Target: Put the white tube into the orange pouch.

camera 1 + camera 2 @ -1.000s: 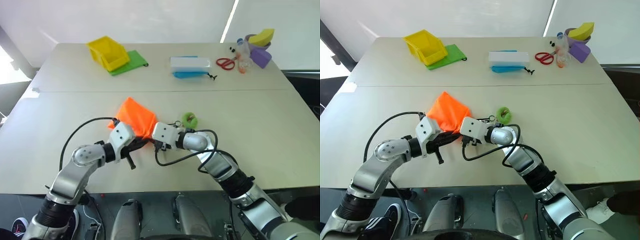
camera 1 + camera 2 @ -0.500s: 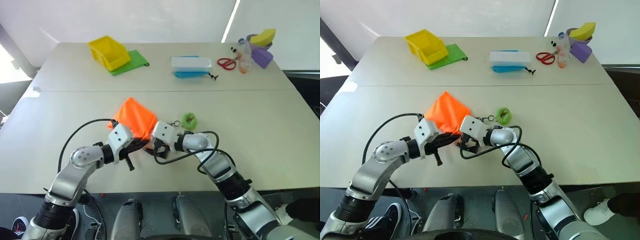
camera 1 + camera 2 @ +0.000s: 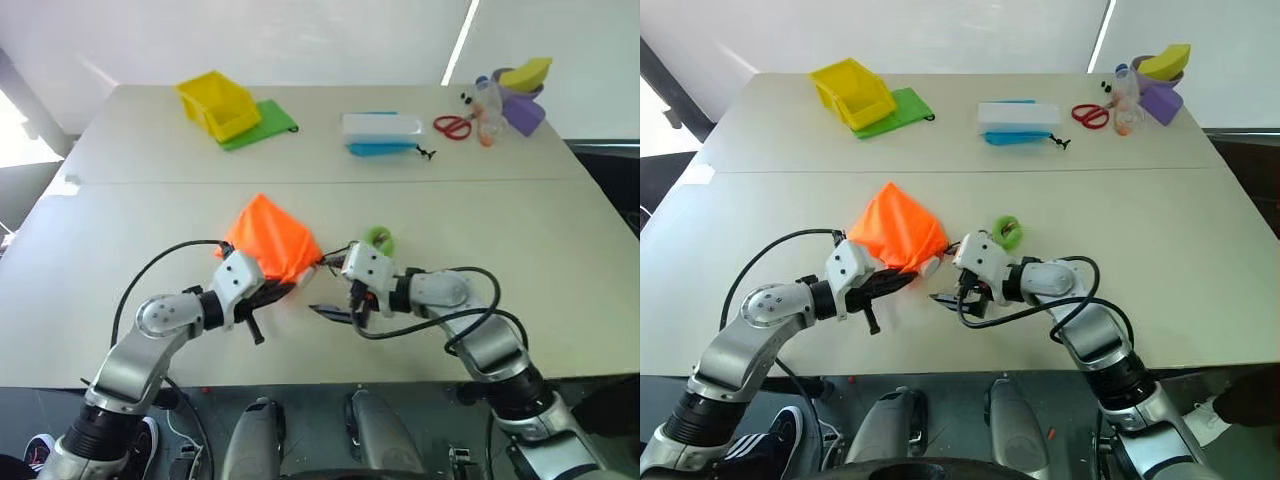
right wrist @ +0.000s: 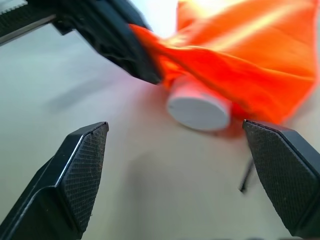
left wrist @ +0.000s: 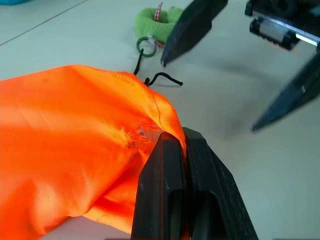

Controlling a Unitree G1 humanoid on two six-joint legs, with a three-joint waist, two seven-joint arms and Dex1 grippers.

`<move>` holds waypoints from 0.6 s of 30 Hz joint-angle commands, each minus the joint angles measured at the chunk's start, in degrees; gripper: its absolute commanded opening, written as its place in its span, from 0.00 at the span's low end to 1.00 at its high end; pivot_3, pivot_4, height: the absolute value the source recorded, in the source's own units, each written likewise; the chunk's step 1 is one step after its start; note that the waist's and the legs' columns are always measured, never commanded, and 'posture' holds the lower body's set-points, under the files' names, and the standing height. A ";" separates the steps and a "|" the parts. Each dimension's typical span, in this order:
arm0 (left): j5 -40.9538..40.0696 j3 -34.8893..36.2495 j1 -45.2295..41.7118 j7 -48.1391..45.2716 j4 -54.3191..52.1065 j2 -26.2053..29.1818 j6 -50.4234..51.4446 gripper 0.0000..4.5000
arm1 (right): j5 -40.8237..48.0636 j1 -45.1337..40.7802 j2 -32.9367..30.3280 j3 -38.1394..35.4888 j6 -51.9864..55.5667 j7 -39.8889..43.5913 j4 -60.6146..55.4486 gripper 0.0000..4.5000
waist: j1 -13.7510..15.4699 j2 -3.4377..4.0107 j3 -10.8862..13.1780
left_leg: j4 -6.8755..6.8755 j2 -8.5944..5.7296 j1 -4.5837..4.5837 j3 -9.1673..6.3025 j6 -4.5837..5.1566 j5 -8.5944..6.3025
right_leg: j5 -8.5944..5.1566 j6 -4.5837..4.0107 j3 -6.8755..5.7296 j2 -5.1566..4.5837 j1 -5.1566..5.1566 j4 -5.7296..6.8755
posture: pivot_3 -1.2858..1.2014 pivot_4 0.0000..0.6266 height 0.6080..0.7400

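The orange pouch [image 3: 268, 238] lies crumpled near the table's front, its mouth facing right. My left gripper [image 5: 181, 137] is shut on the rim of that mouth and holds it up. The white tube [image 4: 199, 107] sits in the pouch with its round cap end poking out of the opening, also seen as a white tip [image 3: 930, 266]. My right gripper [image 3: 958, 296] hovers just right of the mouth, fingers [image 4: 80, 170] spread wide open and holding nothing. The pouch's black cord [image 5: 160, 77] ends in a small green ring [image 5: 146, 46].
A green soft ring [image 3: 378, 238] lies right of the pouch. At the back are a yellow bin [image 3: 215, 103] on a green cloth [image 3: 265, 122], a white-and-blue box [image 3: 381, 133], red scissors [image 3: 452, 126], a clear bottle [image 3: 487, 100] and purple items [image 3: 522, 112].
My right gripper opened and drew back to the right, away from the pouch's mouth, leaving the tube inside. The left gripper kept its hold and stayed in place.
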 commanded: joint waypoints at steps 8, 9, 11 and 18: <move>-1.03 2.79 -1.64 -1.35 1.12 0.86 -1.24 0.00 | -6.66 -2.69 1.30 0.28 -15.54 -7.16 8.70 1.00 | 0.03 0.00 0.00 | -0.02 -0.01 -0.04 0.03 0.00 0.00 | -0.01 0.00 0.00 0.00 -0.02 -0.07 | 0.52 0.24 1.00; -0.98 2.78 -1.73 -1.41 1.23 0.83 -1.26 0.00 | -7.18 -3.07 2.14 0.62 -16.34 -8.01 9.87 1.00 | -0.01 0.00 0.00 | -0.02 -0.01 -0.04 0.04 0.00 0.00 | -0.01 0.01 0.00 0.00 -0.02 -0.07 | 0.52 0.24 1.00; -0.83 2.57 -1.81 -1.33 1.15 0.66 -1.24 0.00 | -8.88 -3.49 3.14 1.77 -18.29 -9.00 12.01 1.00 | 0.03 0.00 0.00 | -0.03 -0.01 -0.04 0.04 0.00 0.00 | 0.00 0.01 0.01 0.01 -0.03 -0.05 | 0.52 0.24 1.00; -0.88 2.05 -1.79 -1.02 0.23 0.11 -0.47 0.00 | -11.83 -4.93 5.15 2.05 -21.58 -12.39 16.89 1.00 | 0.15 0.00 0.00 | -0.02 -0.02 -0.04 0.04 0.00 0.00 | 0.00 0.01 0.01 -0.02 -0.03 -0.05 | 0.52 0.24 1.00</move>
